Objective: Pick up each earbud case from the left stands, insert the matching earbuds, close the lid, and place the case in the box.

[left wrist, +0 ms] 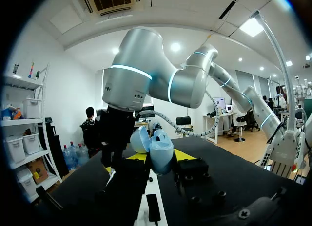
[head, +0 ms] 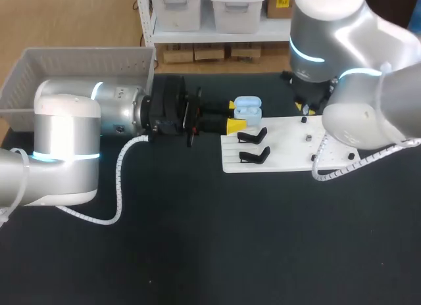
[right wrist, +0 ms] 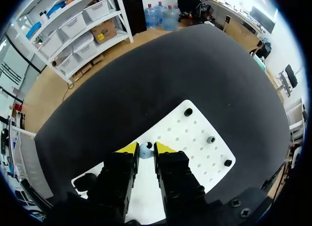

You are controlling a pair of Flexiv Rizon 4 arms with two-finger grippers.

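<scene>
A pale blue earbud case [head: 248, 110] with its lid open is held sideways above the table, just beyond the white board [head: 283, 162]; my left gripper [head: 235, 116] is shut on it. In the left wrist view the case [left wrist: 161, 149] sits between the yellow tips, lid [left wrist: 140, 138] swung up. My right arm [head: 329, 55] hangs over the board's far right part and its yellow fingertips show at the board's back edge. In the right wrist view my right gripper [right wrist: 146, 149] points down at the board [right wrist: 195, 138], its tips pressed on both sides of a small pale blue earbud [right wrist: 146, 151].
Two black stands [head: 253, 135] [head: 255, 155] sit on the board's left half. Small dark pegs [right wrist: 188, 111] [right wrist: 210, 139] [right wrist: 227, 162] stud its right side. A grey box [head: 79, 62] stands at the table's far left, behind my left arm.
</scene>
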